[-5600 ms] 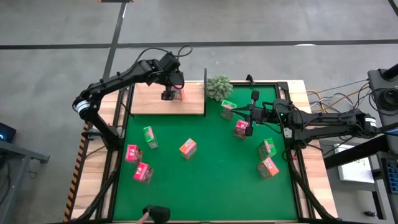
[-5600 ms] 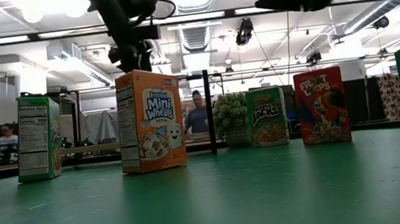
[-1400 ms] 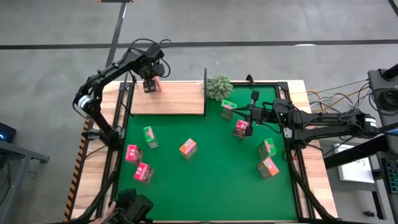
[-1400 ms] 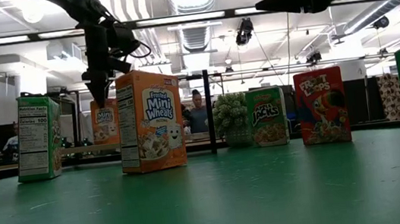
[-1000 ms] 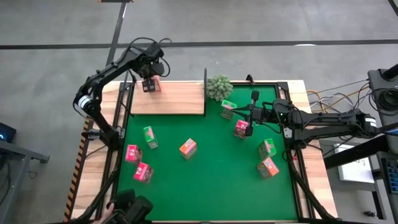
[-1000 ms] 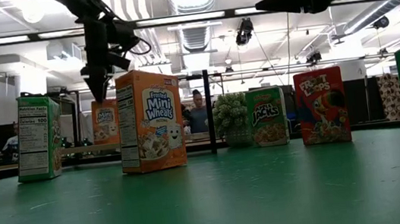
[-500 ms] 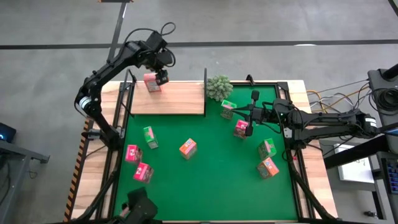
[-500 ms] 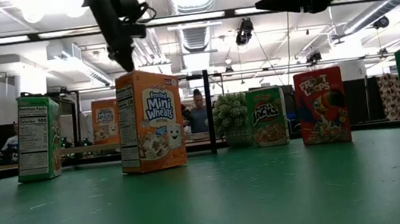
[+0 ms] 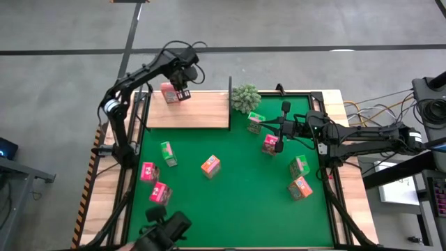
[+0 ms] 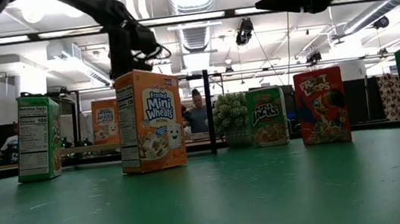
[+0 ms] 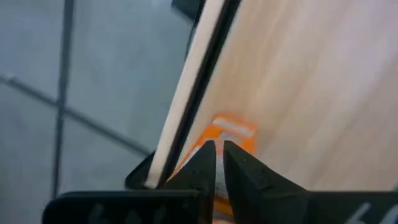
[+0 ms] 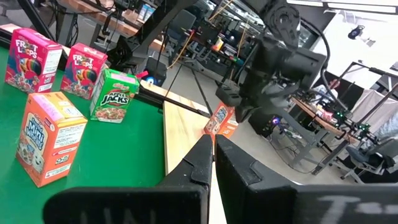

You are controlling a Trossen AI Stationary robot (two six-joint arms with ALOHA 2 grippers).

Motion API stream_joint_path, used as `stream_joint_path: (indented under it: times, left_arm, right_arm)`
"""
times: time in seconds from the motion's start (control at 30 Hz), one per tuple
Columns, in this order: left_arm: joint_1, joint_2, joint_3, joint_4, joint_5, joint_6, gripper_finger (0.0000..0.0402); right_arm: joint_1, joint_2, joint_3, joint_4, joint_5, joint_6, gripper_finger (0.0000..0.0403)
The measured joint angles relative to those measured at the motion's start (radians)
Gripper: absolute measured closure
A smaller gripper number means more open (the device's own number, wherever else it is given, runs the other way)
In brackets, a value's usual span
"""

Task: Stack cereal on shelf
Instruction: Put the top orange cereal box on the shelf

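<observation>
An orange cereal box (image 10: pixel 106 122) stands upright on its base at the far left corner of the light wood shelf (image 9: pixel 202 111). It also shows in the high view (image 9: pixel 168 92) and in the left wrist view (image 11: pixel 239 132). My left gripper (image 9: pixel 184 95) hangs just to its right above the board, fingers (image 11: pixel 205 163) shut and pointing steeply down, with nothing between them. My right gripper (image 9: pixel 279 130) hovers level over the green mat at the right, shut (image 12: pixel 213 146) and holding nothing. Several more cereal boxes stand on the mat.
On the mat stand a green box (image 9: pixel 167 153), two pink boxes (image 9: pixel 147 171) (image 9: pixel 159 193) and an orange box (image 9: pixel 210 166) on the left, and several boxes (image 9: pixel 270 144) (image 9: pixel 300 166) on the right. A bushy plant (image 9: pixel 245 97) sits beside the shelf's black upright (image 9: pixel 230 87). A dark device (image 9: pixel 167 233) shows at the near edge.
My left gripper has come down from just above the orange box on the shelf and gone toward the table's left, ending beside the box. The box has moved to the shelf's far left corner. My right arm has kept still.
</observation>
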Motion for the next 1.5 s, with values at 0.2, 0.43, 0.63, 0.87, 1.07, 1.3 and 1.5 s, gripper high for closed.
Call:
stream_joint_path:
  times: [0.2, 0.43, 0.63, 0.87, 1.07, 1.3, 1.5]
  left_arm:
    - [0.002, 0.007, 0.0, -0.007, -0.03, -0.003, 0.0398]
    - [0.003, -0.001, 0.0, -0.076, -0.031, -0.019, 0.0401]
    - [0.004, -0.001, 0.0, -0.1, -0.031, -0.045, 0.0401]
    - [0.004, -0.001, 0.0, -0.14, -0.032, -0.042, 0.0401]
    - [0.004, -0.001, 0.0, -0.179, -0.033, -0.037, 0.0401]
    - [-0.018, -0.001, 0.075, -0.225, -0.032, -0.065, 0.0401]
    - [-0.054, -0.024, 0.158, -0.331, 0.032, -0.111, 0.0401]
  right_arm:
    - [0.0, 0.0, 0.0, 0.0, 0.0, -0.005, 0.0394]
    - [0.0, 0.0, 0.0, 0.0, 0.0, -0.006, 0.0394]
    - [0.0, 0.0, 0.0, 0.0, 0.0, -0.006, 0.0394]
    - [0.0, 0.0, 0.0, 0.0, 0.0, -0.006, 0.0394]
    - [0.0, 0.0, 0.0, 0.0, 0.0, -0.006, 0.0394]
    - [0.0, 0.0, 0.0, -0.001, 0.0, -0.006, 0.0394]
    - [0.0, 0.0, 0.0, -0.001, 0.0, -0.006, 0.0394]
